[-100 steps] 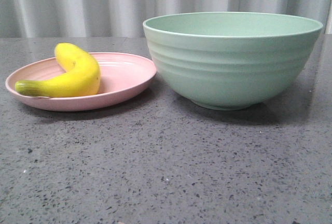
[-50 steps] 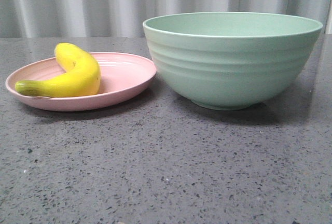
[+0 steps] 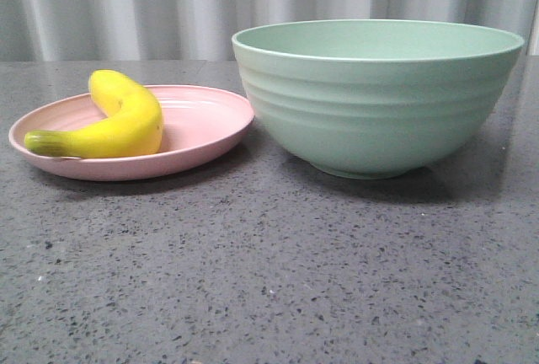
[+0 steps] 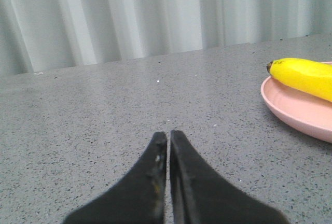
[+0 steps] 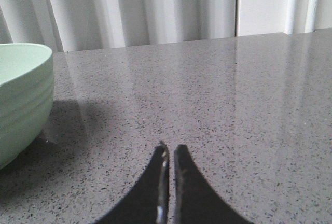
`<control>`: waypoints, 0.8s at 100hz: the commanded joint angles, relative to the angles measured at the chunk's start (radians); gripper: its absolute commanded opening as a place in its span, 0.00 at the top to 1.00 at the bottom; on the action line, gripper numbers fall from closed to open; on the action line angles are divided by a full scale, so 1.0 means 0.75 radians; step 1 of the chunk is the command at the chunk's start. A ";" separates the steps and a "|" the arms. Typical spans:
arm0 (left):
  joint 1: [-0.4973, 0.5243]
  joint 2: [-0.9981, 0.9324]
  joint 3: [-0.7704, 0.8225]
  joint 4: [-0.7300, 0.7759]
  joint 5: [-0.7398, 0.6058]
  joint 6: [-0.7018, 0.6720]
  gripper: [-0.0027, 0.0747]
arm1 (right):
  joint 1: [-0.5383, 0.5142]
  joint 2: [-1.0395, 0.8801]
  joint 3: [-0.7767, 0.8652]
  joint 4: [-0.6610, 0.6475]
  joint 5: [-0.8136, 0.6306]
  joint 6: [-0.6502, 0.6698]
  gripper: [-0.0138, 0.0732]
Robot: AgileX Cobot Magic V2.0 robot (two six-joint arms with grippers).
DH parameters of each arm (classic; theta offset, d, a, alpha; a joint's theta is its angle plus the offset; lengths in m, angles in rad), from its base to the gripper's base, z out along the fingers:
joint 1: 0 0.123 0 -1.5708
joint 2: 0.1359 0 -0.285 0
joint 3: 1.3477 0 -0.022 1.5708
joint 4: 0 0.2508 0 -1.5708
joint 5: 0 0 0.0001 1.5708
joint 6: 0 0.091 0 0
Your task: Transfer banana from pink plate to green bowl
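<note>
The yellow banana (image 3: pixel 122 120) lies on the pink plate (image 3: pixel 202 124) at the left of the front view. The pale green bowl (image 3: pixel 377 94) stands right of the plate, empty as far as I can see. Neither gripper shows in the front view. In the left wrist view my left gripper (image 4: pixel 168 135) is shut and empty, low over the table, apart from the plate (image 4: pixel 295 112) and the banana's dark tip (image 4: pixel 301 73). In the right wrist view my right gripper (image 5: pixel 170 149) is shut and empty, with the bowl (image 5: pixel 21 99) off to one side.
The table (image 3: pixel 269 271) is dark grey speckled stone. A pale pleated curtain (image 3: pixel 168 2) hangs behind its far edge.
</note>
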 commanded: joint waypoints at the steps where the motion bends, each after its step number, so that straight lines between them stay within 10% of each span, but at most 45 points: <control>1: 0.004 -0.039 0.012 -0.015 -0.108 -0.008 0.99 | -0.008 -0.024 0.030 -0.005 -0.111 -0.003 0.91; 80: 0.004 0.257 -0.271 -0.126 -0.133 -0.008 0.99 | -0.006 0.289 -0.278 0.083 0.121 -0.003 0.91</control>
